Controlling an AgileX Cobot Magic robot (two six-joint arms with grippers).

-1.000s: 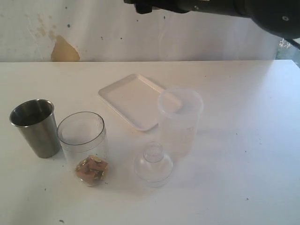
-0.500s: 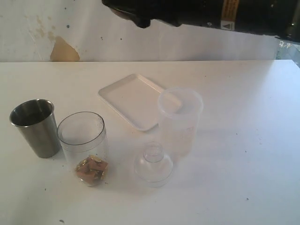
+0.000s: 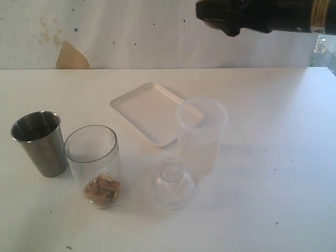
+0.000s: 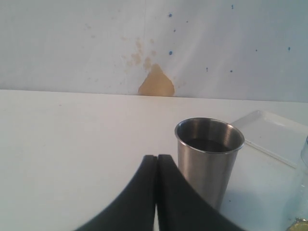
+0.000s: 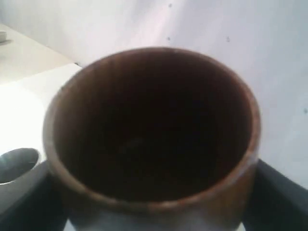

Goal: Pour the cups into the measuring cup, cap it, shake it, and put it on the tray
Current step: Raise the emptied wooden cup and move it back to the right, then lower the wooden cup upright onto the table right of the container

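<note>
Right wrist view: right end effector holds the wooden cup; left end effector, pressed closed, faces the steel tumbler.

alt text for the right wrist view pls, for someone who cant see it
A brown wooden cup fills the frame, its dark open mouth toward the camera, held between the right gripper's dark fingers. Beyond it are a pale wall, the white table and part of a steel tumbler's rim.
</note>
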